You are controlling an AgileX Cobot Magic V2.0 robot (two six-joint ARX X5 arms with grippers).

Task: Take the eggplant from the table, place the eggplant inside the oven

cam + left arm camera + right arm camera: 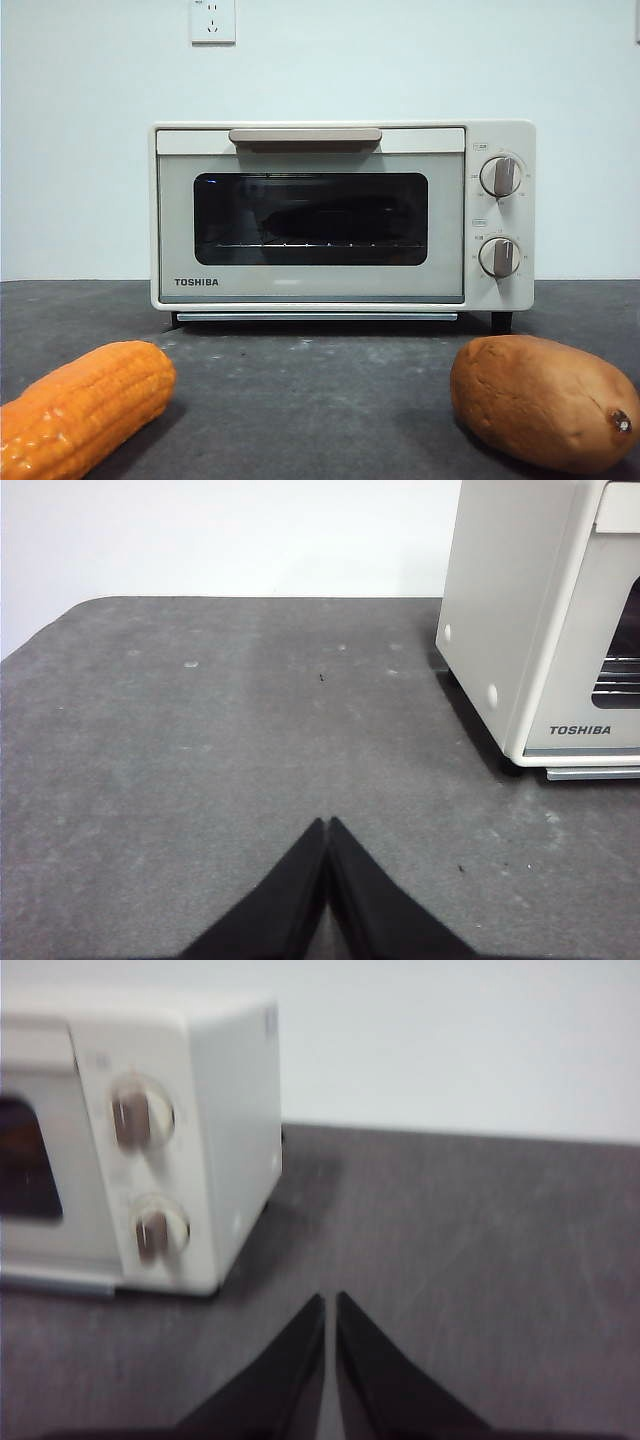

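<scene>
A corn cob (80, 405) lies at the lower left of the front view on the dark grey table (310, 400), and a brown sweet potato (545, 400) sits at the lower right, well apart from it. Between and behind them, at the centre of the frame, stands the cream-white oven (340, 215) with its door closed. Through the dark glass a long, dark shape rests on the wire rack: this appears to be the eggplant (335, 222), already inside, though the tinted glass and reflections leave its outline faint. No eggplant shows anywhere on the table.

Neither arm appears in the front view. In the left wrist view, the left gripper (328, 825) hangs over bare table with its jaws pressed together and nothing between them, the oven's side at the upper right of that frame. In the right wrist view, somewhat blurred, the right gripper (330, 1300) likewise holds nothing, its jaws nearly together with only a thin slit between them, and the oven's two knobs sit at the left of that frame.

Judged from this, the task looks complete, with both arms clear of the oven.
</scene>
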